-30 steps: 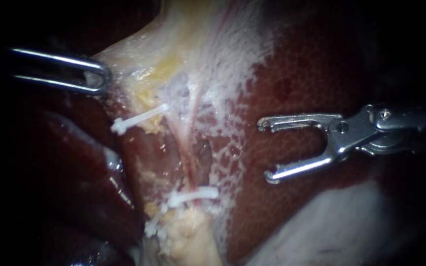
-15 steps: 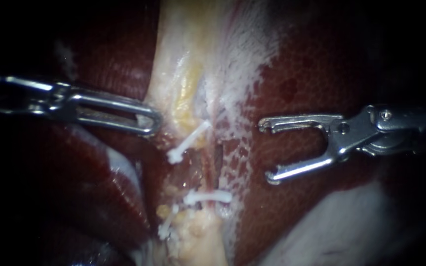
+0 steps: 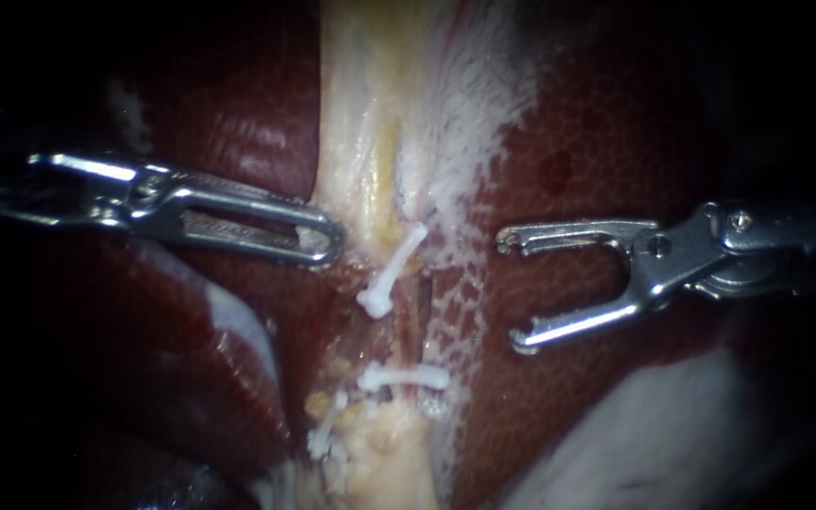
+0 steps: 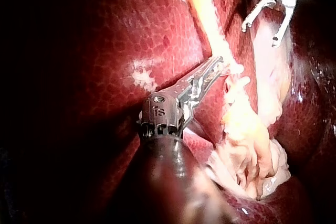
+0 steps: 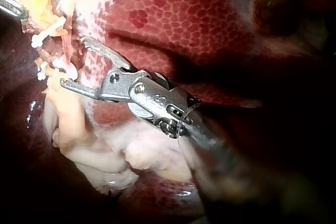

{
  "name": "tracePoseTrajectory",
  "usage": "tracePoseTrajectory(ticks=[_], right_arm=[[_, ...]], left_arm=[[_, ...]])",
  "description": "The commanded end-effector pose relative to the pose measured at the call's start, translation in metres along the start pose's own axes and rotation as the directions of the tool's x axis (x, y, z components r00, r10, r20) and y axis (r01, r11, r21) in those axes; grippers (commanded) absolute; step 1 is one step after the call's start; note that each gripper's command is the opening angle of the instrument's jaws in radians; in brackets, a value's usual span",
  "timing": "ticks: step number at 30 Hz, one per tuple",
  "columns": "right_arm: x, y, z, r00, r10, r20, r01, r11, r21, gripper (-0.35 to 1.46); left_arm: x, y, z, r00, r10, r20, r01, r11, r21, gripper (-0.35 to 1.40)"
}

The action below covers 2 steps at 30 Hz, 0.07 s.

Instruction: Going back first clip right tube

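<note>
Firstly, at the left, my left instrument (image 3: 332,247) reaches in over the dark liver (image 3: 597,142). Its end effector is pressed together at the left edge of the pale tissue (image 3: 361,142), and the left wrist view suggests it pinches a bit of that edge, though the grip itself is small in the picture.

Next comes the pale tissue, running down the middle. An upper clip (image 3: 391,269) lies slanted across it just beside the left instrument's tip. Below that, a lower clip (image 3: 403,378) lies level across what I take to be the right tube (image 3: 408,326), a thin reddish strand that is hard to follow. A third clip (image 3: 326,430) sits lower, toward the left edge of the pale tissue.

Finally, on the right, my right instrument (image 3: 512,288) hangs over bare liver, well apart from every clip. Its end effector is spread wide and holds nothing. The right wrist view shows the same, with the clips ahead of the open jaws and no contact.

By my judgement the clip on the right tube is seated and the applying part is done. What is left is only to draw the right instrument farther back toward the right edge of the liver, with its jaws kept off the surface.
</note>
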Motion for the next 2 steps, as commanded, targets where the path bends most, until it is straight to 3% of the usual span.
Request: tracePoseTrajectory(ticks=[1, 2], right_arm=[[0.0000, 0.0000, 0.0000, 1.000, 0.000, 0.000, 0.000, 1.000, 0.000, 0.60], [0.0000, 0.0000, 0.0000, 1.000, 0.000, 0.000, 0.000, 1.000, 0.000, 0.60]], left_arm=[[0.0000, 0.0000, -0.0001, 1.0000, 0.000, 0.000, 0.000, 1.000, 0.000, -0.35], [0.0000, 0.0000, -0.0001, 1.0000, 0.000, 0.000, 0.000, 1.000, 0.000, -0.35]])
